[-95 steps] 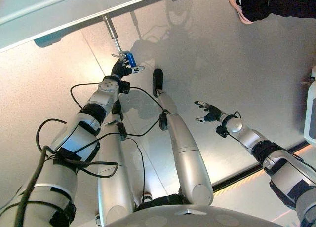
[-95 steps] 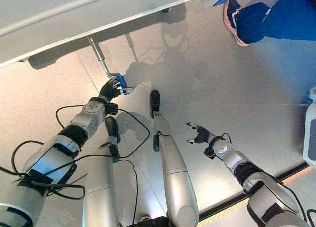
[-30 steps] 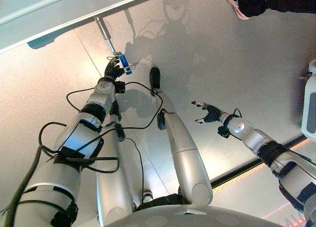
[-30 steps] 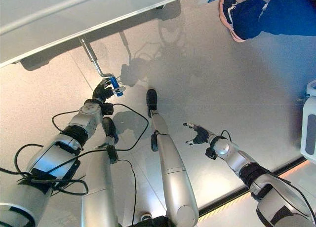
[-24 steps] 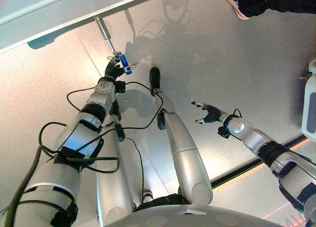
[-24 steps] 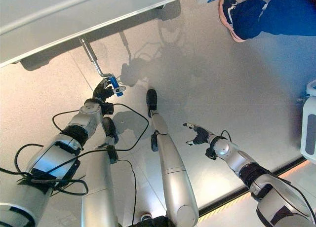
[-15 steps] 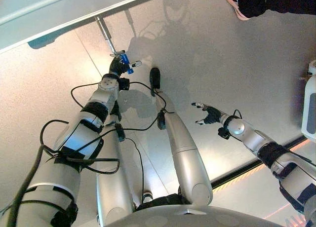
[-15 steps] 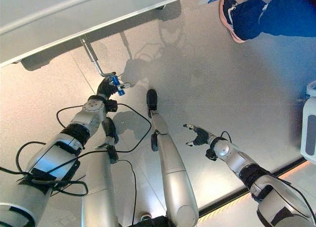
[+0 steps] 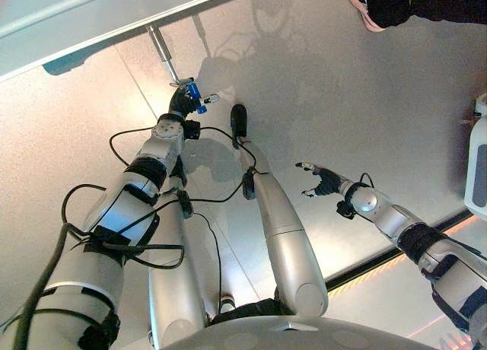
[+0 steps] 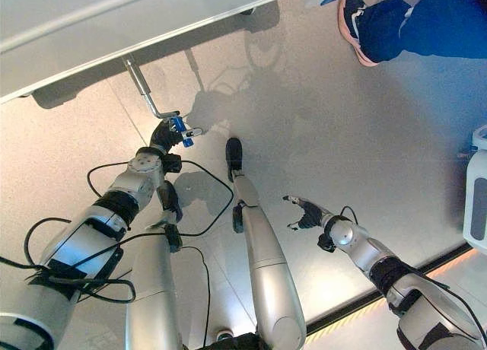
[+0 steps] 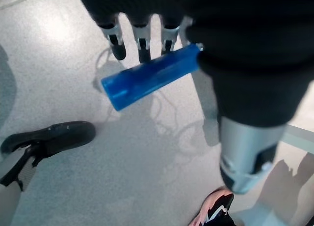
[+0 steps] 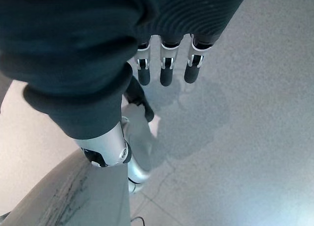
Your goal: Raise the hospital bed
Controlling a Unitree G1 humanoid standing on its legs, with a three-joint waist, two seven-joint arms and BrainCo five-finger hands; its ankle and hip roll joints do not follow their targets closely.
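The hospital bed's pale frame (image 9: 76, 23) runs across the top. A metal crank rod (image 9: 161, 49) slants down from under it and ends in a blue handle (image 9: 195, 97). My left hand (image 9: 181, 103) is at that handle, starting to close on it. In the left wrist view the blue handle (image 11: 147, 78) lies across the palm between the fingers (image 11: 142, 42) and the thumb. My right hand (image 9: 323, 181) hovers over the bare floor off to the right. It is open, with its fingers (image 12: 166, 71) spread and nothing in it.
A person's shoe (image 10: 354, 23) and dark trouser leg stand at the top right. A white unit (image 9: 478, 171) sits at the right edge. A dark and yellow floor strip (image 9: 380, 270) crosses the lower right.
My left hand has swung the blue handle slightly right and round on the crank. The right hand has barely moved.
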